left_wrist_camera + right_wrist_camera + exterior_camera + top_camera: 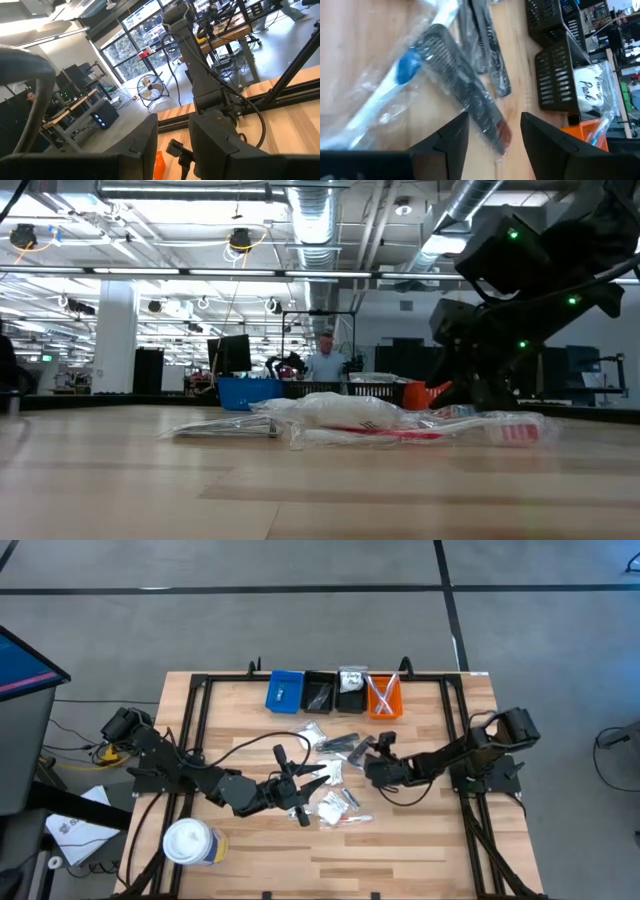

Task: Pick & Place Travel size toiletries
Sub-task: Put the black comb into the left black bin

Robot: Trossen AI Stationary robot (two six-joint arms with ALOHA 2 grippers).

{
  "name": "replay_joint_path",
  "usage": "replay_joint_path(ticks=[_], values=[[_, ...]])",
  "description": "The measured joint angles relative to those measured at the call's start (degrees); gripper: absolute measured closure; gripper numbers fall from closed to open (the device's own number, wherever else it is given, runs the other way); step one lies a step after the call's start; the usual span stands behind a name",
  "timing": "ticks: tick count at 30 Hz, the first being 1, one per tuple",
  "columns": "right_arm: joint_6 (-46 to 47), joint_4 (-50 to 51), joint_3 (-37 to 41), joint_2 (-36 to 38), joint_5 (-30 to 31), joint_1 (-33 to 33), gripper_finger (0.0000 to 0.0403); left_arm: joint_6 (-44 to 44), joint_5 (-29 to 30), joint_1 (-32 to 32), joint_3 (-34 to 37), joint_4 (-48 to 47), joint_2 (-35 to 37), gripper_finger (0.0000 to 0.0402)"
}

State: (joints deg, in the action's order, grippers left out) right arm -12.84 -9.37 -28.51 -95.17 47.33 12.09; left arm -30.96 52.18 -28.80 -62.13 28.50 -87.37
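Wooden table [420, 840] seen in open workshop; row of bins at far edge, orange bin [384, 698] at right end.

Toiletries [333, 772] heaped mid-table, between both arms.

Step judged: pick. Right gripper [494, 131] poised with fingers parted over wrapped black comb [465, 92], not yet clamped. Next move calls for descent, closure on comb, lift toward bin.

Left gripper [296, 787] held at pile's left edge, fingers part-open, nothing gripped.

Right wrist view alone shows comb between fingers; high view alone shows white tub [190, 842] at near left.

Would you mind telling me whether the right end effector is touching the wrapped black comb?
Cannot tell. In the right wrist view, the right end effector straddles the black comb, but contact isn't plainly visible.
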Motion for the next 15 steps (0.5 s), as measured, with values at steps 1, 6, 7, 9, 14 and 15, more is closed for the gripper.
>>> replay_joint_path(ticks=[1, 6, 7, 9, 14, 15], values=[[0.8, 0.8, 0.0, 0.1, 0.4, 0.6, 0.0231, 0.0, 0.0, 0.0, 0.0, 0.0, 0.0, 0.0298], [6.1, 5.0, -0.2, 0.2, -0.4, 1.8, 0.0223, 0.0, 0.0, 0.0, 0.0, 0.0, 0.0, 0.0298], [6.4, 5.4, -0.2, 0.2, -0.8, 1.8, 0.0221, 0.0, 0.0, 0.0, 0.0, 0.0, 0.0, 0.0298], [5.9, 5.5, -0.3, 0.3, -1.1, 1.3, 0.0218, 0.0, 0.0, 0.0, 0.0, 0.0, 0.0, 0.0298], [2.3, 5.9, -1.2, 0.1, -6.4, -2.2, 0.0214, 0.4, 0.0, 0.0, 0.0, 0.0, 0.0, 0.0298], [1.1, 5.9, -1.3, 0.1, -7.5, -2.9, 0.0213, 0.4, 0.0, 0.0, 0.0, 0.0, 0.0, 0.0298]])
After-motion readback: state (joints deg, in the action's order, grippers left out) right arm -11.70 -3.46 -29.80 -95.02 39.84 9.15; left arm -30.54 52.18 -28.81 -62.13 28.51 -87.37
